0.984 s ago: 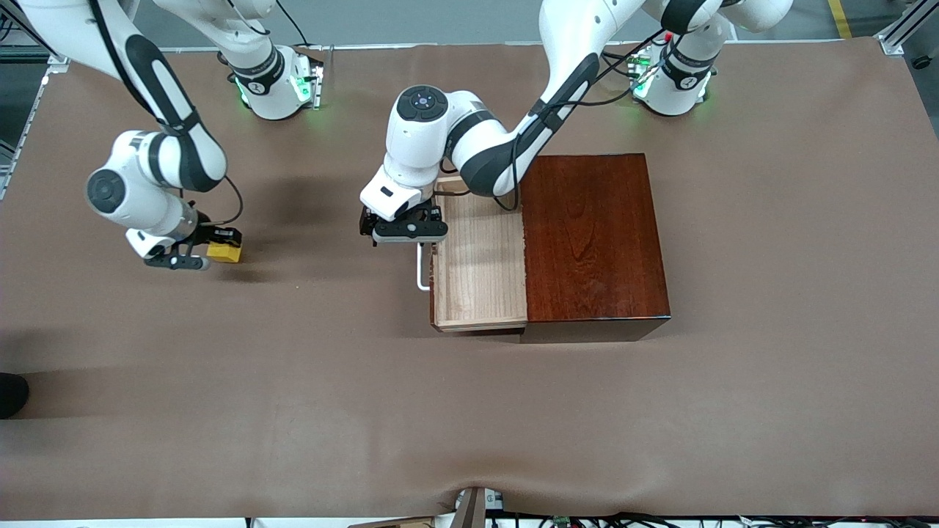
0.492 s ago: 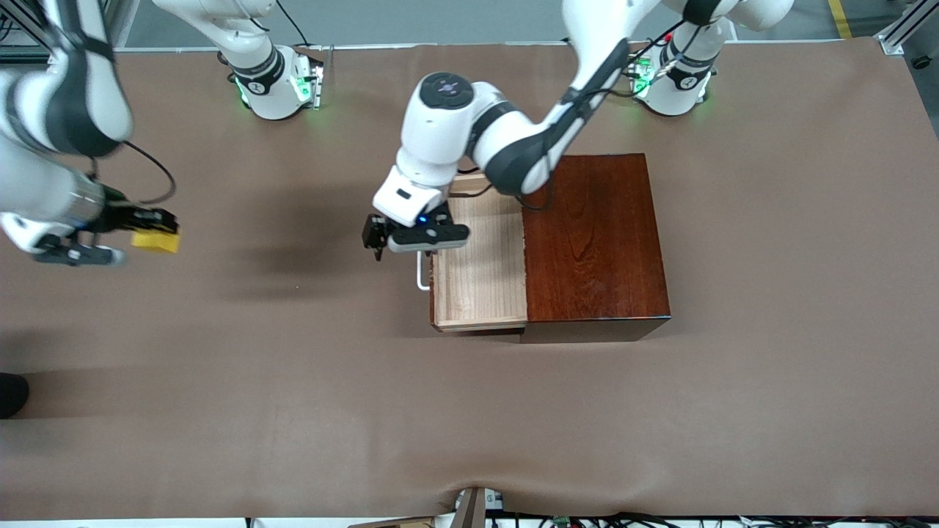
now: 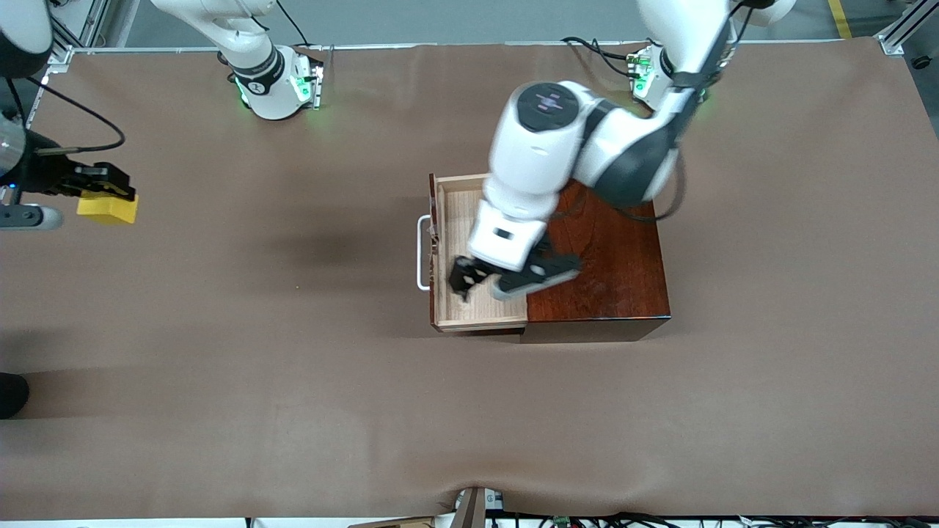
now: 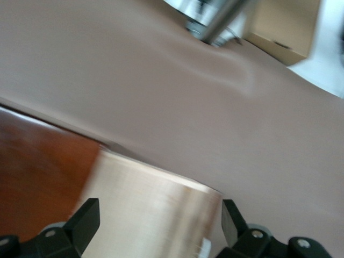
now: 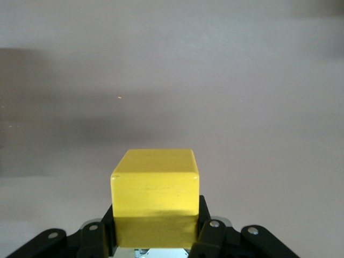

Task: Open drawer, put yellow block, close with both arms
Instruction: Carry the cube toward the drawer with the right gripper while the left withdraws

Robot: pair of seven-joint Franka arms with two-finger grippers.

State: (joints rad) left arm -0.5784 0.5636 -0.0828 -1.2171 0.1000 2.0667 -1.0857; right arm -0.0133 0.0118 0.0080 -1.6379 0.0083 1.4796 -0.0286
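The drawer (image 3: 458,220) stands pulled out of the dark mahogany box (image 3: 609,271), its pale tray bare and its white handle (image 3: 422,253) toward the right arm's end. My left gripper (image 3: 469,281) is open and empty, up over the drawer's tray; the left wrist view shows the tray (image 4: 156,209) between its spread fingers. My right gripper (image 3: 99,185) is shut on the yellow block (image 3: 108,208) and holds it above the table at the right arm's end. The right wrist view shows the block (image 5: 155,188) clamped between the fingers.
The brown table cover (image 3: 293,367) spreads between the block and the drawer. The arms' green-lit bases (image 3: 275,84) stand along the table's edge farthest from the front camera.
My left gripper has left the handle and swung up over the drawer's tray. My right gripper has lifted the yellow block off the table and carried it toward the right arm's end.
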